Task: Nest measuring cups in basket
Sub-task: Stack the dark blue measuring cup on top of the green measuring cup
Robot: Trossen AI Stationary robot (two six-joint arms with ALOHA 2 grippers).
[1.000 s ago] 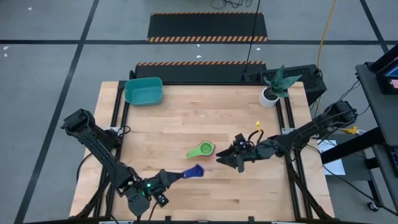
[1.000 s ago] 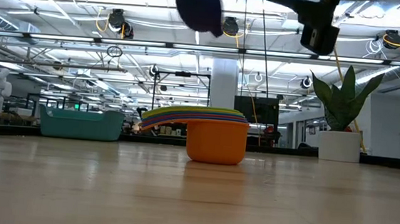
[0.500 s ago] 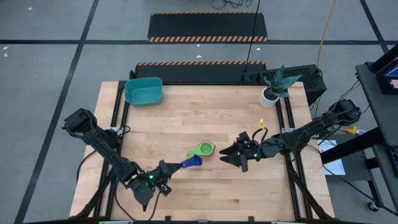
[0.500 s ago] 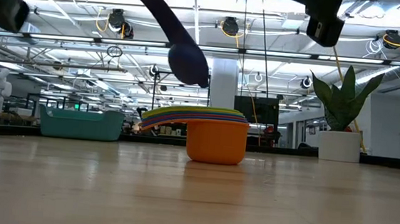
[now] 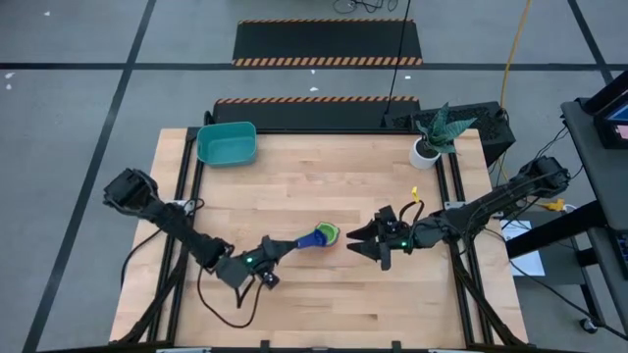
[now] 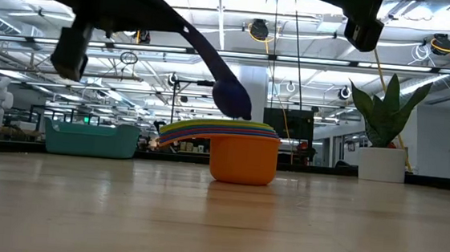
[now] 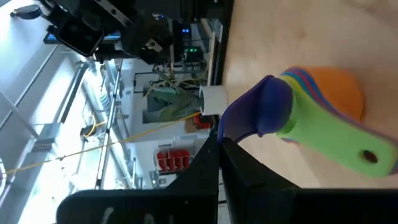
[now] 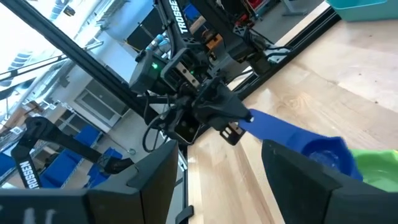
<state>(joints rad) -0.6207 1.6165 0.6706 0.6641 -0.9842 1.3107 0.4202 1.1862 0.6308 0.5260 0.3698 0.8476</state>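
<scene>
A stack of nested measuring cups (image 5: 330,233), orange at the bottom (image 6: 243,158) and green on top (image 7: 323,138), stands on its base at the table's middle. My left gripper (image 5: 269,254) is shut on a blue cup (image 5: 315,237), whose bowl (image 6: 232,101) hovers at the stack's top. My right gripper (image 5: 357,244) stands open just right of the stack, above the table, touching nothing. The teal basket (image 5: 227,143) sits at the far left corner. My left gripper pinches the free end of the blue cup's handle (image 7: 232,124) between its two fingers. The fingers come nearly level from the table's near left and lie along the handle. The cup is lifted, its bowl (image 8: 322,152) over the green cup; whether they touch, I cannot tell.
A small white pot with a plant (image 5: 430,143) stands at the far right corner. Bare wood (image 5: 294,186) lies between the stack and the basket.
My left gripper has swung toward the table's right and far side and sunk, still shut on the blue cup. The cup's bowl has come down from well above and left of the stack to its top. The right gripper has kept its place.
</scene>
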